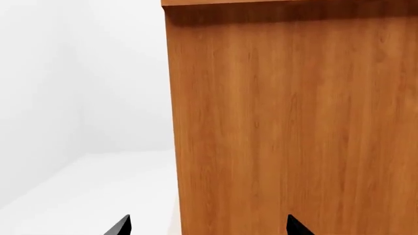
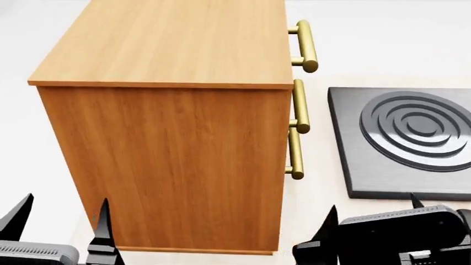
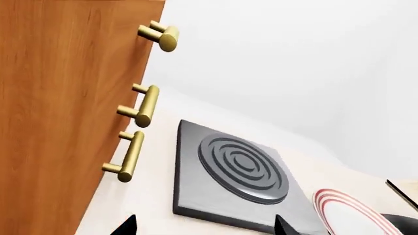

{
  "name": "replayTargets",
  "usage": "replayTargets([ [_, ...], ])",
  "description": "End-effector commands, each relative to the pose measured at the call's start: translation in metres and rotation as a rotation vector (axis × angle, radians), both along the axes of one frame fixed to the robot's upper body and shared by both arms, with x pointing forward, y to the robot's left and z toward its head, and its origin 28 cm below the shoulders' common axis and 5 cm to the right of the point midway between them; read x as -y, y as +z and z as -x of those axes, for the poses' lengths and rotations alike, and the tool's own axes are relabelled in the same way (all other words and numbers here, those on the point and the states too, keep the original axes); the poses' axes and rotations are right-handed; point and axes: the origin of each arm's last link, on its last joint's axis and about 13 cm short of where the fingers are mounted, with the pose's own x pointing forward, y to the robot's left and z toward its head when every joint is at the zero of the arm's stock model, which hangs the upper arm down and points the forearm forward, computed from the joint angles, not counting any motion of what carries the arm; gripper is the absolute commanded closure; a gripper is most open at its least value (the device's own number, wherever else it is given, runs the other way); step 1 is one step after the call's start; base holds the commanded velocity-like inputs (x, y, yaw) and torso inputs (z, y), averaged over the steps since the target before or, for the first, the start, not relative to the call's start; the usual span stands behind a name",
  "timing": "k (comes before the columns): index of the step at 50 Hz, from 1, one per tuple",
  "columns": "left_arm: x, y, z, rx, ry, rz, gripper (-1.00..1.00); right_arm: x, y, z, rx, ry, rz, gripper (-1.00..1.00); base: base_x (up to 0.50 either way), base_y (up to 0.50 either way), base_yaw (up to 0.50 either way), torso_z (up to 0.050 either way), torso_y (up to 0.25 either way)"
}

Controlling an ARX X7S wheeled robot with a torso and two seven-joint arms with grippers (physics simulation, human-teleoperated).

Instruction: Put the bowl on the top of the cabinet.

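The bowl is out of view in every frame. The cabinet, a tall orange-brown wooden box with a plain flat top, fills the middle of the head view, and nothing rests on the part of its top that shows. Its brass bar handles face right. My left gripper hangs low at the cabinet's near left corner, open and empty. The left wrist view looks at the cabinet's side past the left gripper. My right gripper is low on the handle side, also open and empty, and the right gripper shows over the pale floor.
A dark grey square slab with raised concentric rings lies on the floor right of the cabinet, also seen as the slab from the right wrist. Beyond it lies a flat red-rimmed white plate, with a dark object beside it.
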Motion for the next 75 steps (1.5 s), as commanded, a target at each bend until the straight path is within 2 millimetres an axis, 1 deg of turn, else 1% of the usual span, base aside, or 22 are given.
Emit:
replayTargets([
  [1, 0.002, 0.000, -0.002, 0.000, -0.009, -0.003, -1.00, 0.016, 0.006, 0.019, -0.087, -0.048, 0.116, -1.00, 0.00, 0.00, 0.00, 0.000, 0.000],
  [11, 0.003, 0.000, -0.002, -0.001, -0.012, -0.003, -1.00, 0.024, 0.002, 0.035, -0.163, -0.066, 0.151, -1.00, 0.00, 0.00, 0.00, 0.000, 0.000],
  [15, 0.004, 0.001, -0.001, -0.001, -0.012, -0.009, -1.00, 0.025, 0.001, 0.039, -0.193, -0.064, 0.163, -1.00, 0.00, 0.00, 0.00, 0.000, 0.000],
  [16, 0.004, 0.001, -0.001, 0.000, -0.012, -0.009, -1.00, 0.027, 0.001, 0.040, -0.197, -0.093, 0.190, -1.00, 0.00, 0.00, 0.00, 0.000, 0.000],
  [23, 0.005, 0.000, -0.001, -0.002, -0.018, -0.010, -1.00, 0.028, -0.003, 0.049, -0.218, -0.071, 0.179, -1.00, 0.00, 0.00, 0.00, 0.000, 0.000],
  [27, 0.005, 0.002, -0.001, 0.001, -0.014, -0.010, -1.00, 0.029, 0.000, 0.050, -0.223, -0.076, 0.165, -1.00, 0.00, 0.00, 0.00, 0.000, 0.000],
  [37, 0.006, 0.002, -0.001, -0.001, -0.017, -0.011, -1.00, 0.033, -0.011, 0.054, -0.249, -0.086, 0.167, -1.00, 0.00, 0.00, 0.00, 0.000, 0.000],
  [54, 0.007, 0.001, -0.002, -0.002, -0.021, -0.015, -1.00, 0.034, -0.016, 0.055, -0.273, -0.086, 0.146, -1.00, 0.00, 0.00, 0.00, 0.000, 0.000],
  [75, 0.007, 0.001, -0.002, -0.002, -0.020, -0.017, -1.00, 0.039, -0.034, 0.058, -0.339, -0.095, 0.132, -1.00, 0.00, 0.00, 0.00, 0.000, 0.000],
])
